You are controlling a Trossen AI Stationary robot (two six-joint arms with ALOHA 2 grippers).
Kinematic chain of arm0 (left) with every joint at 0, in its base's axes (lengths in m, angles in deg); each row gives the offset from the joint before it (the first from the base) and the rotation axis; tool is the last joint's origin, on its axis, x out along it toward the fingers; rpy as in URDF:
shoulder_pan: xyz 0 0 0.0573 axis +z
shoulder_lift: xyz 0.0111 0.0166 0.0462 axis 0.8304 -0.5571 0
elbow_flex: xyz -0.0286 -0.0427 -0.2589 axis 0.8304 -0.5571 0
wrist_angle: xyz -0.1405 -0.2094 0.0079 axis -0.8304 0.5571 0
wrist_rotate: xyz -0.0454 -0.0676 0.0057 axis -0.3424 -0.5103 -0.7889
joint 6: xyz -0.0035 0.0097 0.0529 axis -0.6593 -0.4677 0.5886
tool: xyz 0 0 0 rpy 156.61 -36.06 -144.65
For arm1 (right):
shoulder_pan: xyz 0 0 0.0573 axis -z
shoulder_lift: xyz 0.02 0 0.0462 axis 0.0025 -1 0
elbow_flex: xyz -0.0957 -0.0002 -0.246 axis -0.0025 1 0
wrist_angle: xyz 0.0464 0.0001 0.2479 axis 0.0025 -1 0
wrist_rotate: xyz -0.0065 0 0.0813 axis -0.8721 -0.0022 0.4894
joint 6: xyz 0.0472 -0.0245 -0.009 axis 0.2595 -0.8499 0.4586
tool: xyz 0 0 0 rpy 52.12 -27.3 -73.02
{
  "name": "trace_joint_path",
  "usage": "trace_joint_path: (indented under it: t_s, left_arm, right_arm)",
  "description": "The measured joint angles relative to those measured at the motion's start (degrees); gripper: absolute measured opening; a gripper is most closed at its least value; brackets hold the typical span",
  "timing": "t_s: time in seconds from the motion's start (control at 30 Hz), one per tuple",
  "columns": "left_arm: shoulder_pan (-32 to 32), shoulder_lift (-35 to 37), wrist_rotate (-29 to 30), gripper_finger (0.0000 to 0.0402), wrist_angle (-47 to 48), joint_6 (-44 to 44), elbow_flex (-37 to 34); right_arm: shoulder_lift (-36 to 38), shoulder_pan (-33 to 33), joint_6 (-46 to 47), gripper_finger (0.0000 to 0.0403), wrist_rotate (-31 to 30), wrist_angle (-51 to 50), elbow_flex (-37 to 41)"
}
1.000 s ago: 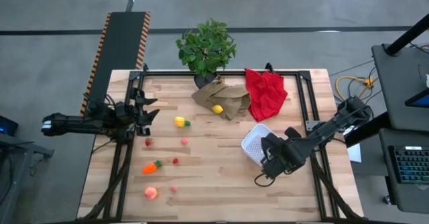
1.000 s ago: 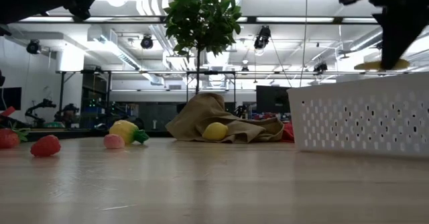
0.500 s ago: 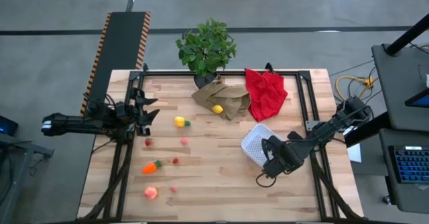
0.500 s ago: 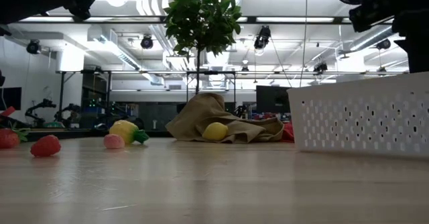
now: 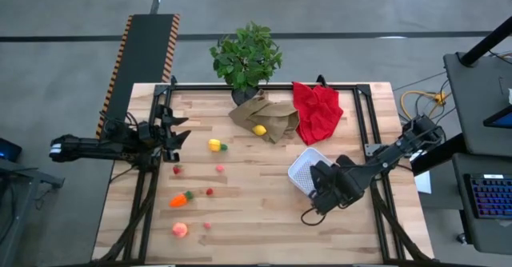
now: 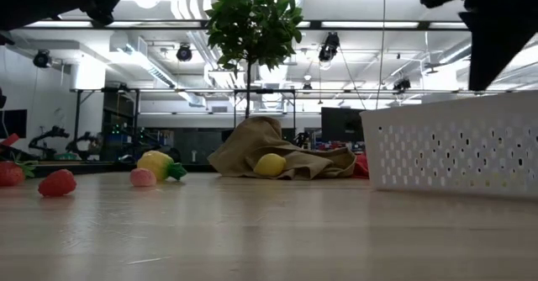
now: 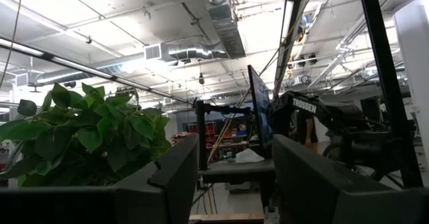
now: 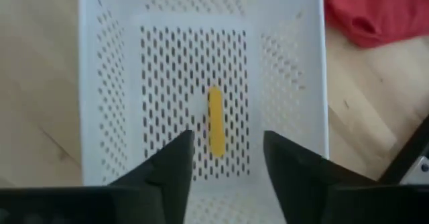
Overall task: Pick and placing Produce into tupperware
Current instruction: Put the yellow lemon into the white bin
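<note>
The white tupperware (image 5: pixel 302 171) stands right of the table's middle. A thin yellow piece of produce (image 8: pixel 215 122) lies flat on its dotted base. My right gripper (image 8: pixel 228 157) hangs open above the tupperware's near right part (image 5: pixel 320 185), touching nothing. A lemon (image 5: pixel 259 129) rests on the brown cloth. A plump yellow item with a green top, a carrot (image 5: pixel 181 199), a peach (image 5: pixel 180 229) and small red berries (image 5: pixel 177 169) lie on the left half. My left gripper (image 5: pixel 178 139) waits open at the table's left edge, above the wood.
A potted plant (image 5: pixel 246 57) stands at the far edge, with the brown cloth and a red cloth (image 5: pixel 318 109) in front of it. Black frame rails (image 5: pixel 360 131) run along the table's sides. Bare wood lies between the produce and the tupperware.
A second ago the yellow piece hung at my right gripper's fingers just above the tupperware's rim. The gripper has let go of it, and the piece now lies on the tupperware's base. The gripper stays over the tupperware.
</note>
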Motion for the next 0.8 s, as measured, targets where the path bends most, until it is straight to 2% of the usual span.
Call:
trace_joint_path:
  t_s: [0.1,0.2,0.33,0.4,0.53,0.7,0.8]
  left_arm:
    - [0.0,-0.02,0.0,0.0176,0.02,-0.03,0.0]
    - [0.0,-0.03,0.0,0.0176,0.06,-0.31,0.0]
    - [0.0,-0.01,-0.02,0.0176,0.05,-0.33,0.0]
    - [0.0,-0.05,-0.02,0.0176,0.04,-0.37,0.0]
    - [0.0,-0.22,0.0,0.0176,0.13,-0.37,-0.02]
    - [-0.04,-0.34,-0.01,0.0176,0.12,-0.37,-0.04]
    - [-0.04,-0.4,-0.02,0.0176,0.17,-0.36,-0.04]
  right_arm:
    - [0.0,-0.04,-0.19,0.0212,-4.95,0.1,-0.88]
    - [0.0,-0.04,-3.11,0.0228,-14.64,2.75,-1.99]
    - [0.01,0.06,-14.26,0.0234,-31.25,12.46,-3.03]
    - [0.26,1.22,-22.71,0.0231,-34.21,19.0,-3.09]
    - [0.46,5.14,-39.08,0.0225,-32.82,31.56,-2.4]
    - [0.24,11.94,-56.23,0.0224,-23.13,47.12,-0.72]
    - [0.24,16.08,-63.65,0.0224,-19.06,52.54,0.05]
